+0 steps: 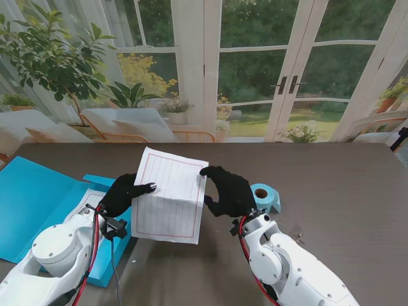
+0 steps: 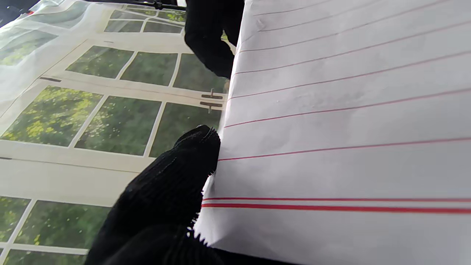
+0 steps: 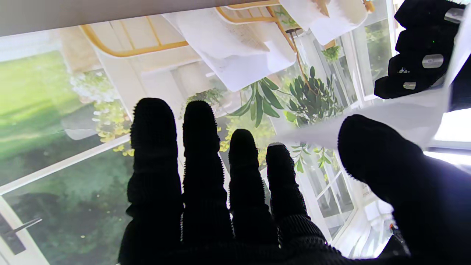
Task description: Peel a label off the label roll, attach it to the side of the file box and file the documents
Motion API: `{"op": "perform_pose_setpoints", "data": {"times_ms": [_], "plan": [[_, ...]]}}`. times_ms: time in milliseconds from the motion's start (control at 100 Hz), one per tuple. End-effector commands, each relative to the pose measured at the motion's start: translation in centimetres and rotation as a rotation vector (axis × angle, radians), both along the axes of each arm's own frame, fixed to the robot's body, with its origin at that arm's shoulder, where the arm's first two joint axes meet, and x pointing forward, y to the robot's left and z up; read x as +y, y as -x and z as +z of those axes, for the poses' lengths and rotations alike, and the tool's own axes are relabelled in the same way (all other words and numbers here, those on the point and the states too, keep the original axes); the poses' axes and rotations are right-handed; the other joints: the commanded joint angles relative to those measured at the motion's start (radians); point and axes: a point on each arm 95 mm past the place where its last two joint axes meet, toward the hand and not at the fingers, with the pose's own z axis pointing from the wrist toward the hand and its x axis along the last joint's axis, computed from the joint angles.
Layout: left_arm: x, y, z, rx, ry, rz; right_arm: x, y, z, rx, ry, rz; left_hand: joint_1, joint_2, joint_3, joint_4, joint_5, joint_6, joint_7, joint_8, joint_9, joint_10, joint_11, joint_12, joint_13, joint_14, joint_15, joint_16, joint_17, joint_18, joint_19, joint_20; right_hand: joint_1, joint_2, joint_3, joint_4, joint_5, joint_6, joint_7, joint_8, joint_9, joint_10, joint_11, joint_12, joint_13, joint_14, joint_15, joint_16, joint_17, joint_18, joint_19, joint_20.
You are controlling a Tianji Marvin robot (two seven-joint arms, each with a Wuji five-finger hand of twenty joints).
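A white sheet with red ruled lines [image 1: 171, 194] is lifted off the dark table [image 1: 344, 185] between my two black-gloved hands, its far half bent upward. My left hand [image 1: 124, 193] grips the sheet's left edge, thumb [image 2: 184, 173] pressed on the paper [image 2: 331, 121]. My right hand [image 1: 228, 190] meets the right edge. Its thumb [image 3: 371, 147] lies on the sheet [image 3: 412, 117] and its four fingers [image 3: 202, 147] stretch out straight behind it. The blue label roll [image 1: 264, 196] stands on the table just right of my right hand. The open blue file box [image 1: 32, 204] lies at the left.
A second lined page [image 1: 92, 199] rests in the blue box part nearest my left forearm. Small bits [image 1: 298, 237] lie on the table right of my right arm. Windows, chairs and plants are beyond the table's far edge.
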Motion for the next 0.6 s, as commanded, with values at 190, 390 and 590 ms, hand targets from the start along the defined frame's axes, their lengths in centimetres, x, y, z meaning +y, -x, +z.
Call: {"op": "perform_pose_setpoints", "data": {"times_ms": [190, 390, 590], "plan": [[0.8, -0.2, 0.7, -0.011, 0.033, 0.024, -0.6, -0.1, 0.3, 0.025, 0.021, -0.003, 0.062, -0.056, 0.048, 0.052, -0.015, 0.019, 0.050, 0.000, 0.036, -0.056, 0.006, 0.026, 0.036, -0.043, -0.006, 0.024, 0.023, 0.009, 0.019, -0.010, -0.071, -0.059, -0.041, -0.008, -0.081, 0.014, -0.013, -0.015, -0.103, 0.020, -0.004, -0.021, -0.083, 0.029, -0.025, -0.030, -0.431, 0.027, -0.048, 0.001], [2.9, -0.3, 1.7, -0.024, 0.011, 0.074, -1.2, -0.6, 0.2, 0.035, 0.026, -0.020, 0.065, -0.051, 0.044, 0.053, -0.023, 0.025, 0.053, 0.004, 0.035, -0.054, 0.007, 0.035, 0.033, -0.045, -0.001, 0.038, 0.022, 0.011, 0.016, -0.012, -0.095, -0.059, -0.055, -0.012, -0.090, 0.017, -0.020, -0.025, -0.117, 0.022, 0.000, -0.025, -0.099, 0.027, -0.026, -0.036, -0.440, 0.026, -0.055, 0.000], [7.3, -0.6, 3.2, 0.011, -0.104, 0.142, -1.6, -0.8, 0.1, 0.050, 0.020, -0.041, 0.066, -0.043, 0.034, 0.055, -0.030, 0.023, 0.055, 0.009, 0.029, -0.052, 0.010, 0.042, 0.027, -0.041, 0.006, 0.049, 0.008, 0.011, 0.015, -0.007, -0.111, -0.001, -0.078, -0.008, -0.084, 0.008, -0.020, -0.033, -0.108, 0.019, 0.001, -0.030, -0.100, 0.027, -0.024, -0.040, -0.442, 0.025, -0.054, 0.003]]}}
